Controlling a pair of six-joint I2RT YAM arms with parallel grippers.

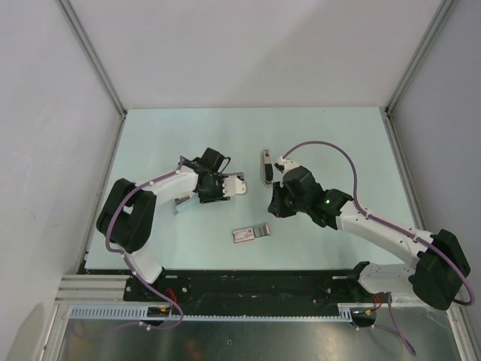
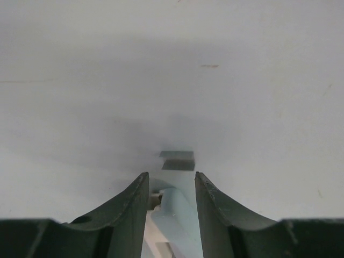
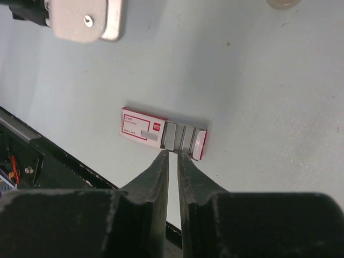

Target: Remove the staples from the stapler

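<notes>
The pale blue-and-white stapler (image 2: 174, 207) sits between my left gripper's (image 2: 171, 180) fingers, which are closed against its sides. A grey staple strip lies on the table just past the fingertips. In the top view the left gripper (image 1: 197, 195) is left of centre, and the stapler points down-left. My right gripper (image 1: 275, 204) is shut to a thin slit and empty. Its tips (image 3: 172, 155) hover just short of the flat red-and-white staple box (image 3: 144, 128), whose open end shows grey staple strips (image 3: 180, 137).
The staple box (image 1: 251, 234) lies between the arms near the front. A small dark-and-white oblong object (image 1: 266, 167) lies beyond the right gripper. The black base rail (image 1: 248, 282) runs along the near edge. Part of the left gripper's pale housing (image 3: 86, 21) shows at the right wrist view's top left.
</notes>
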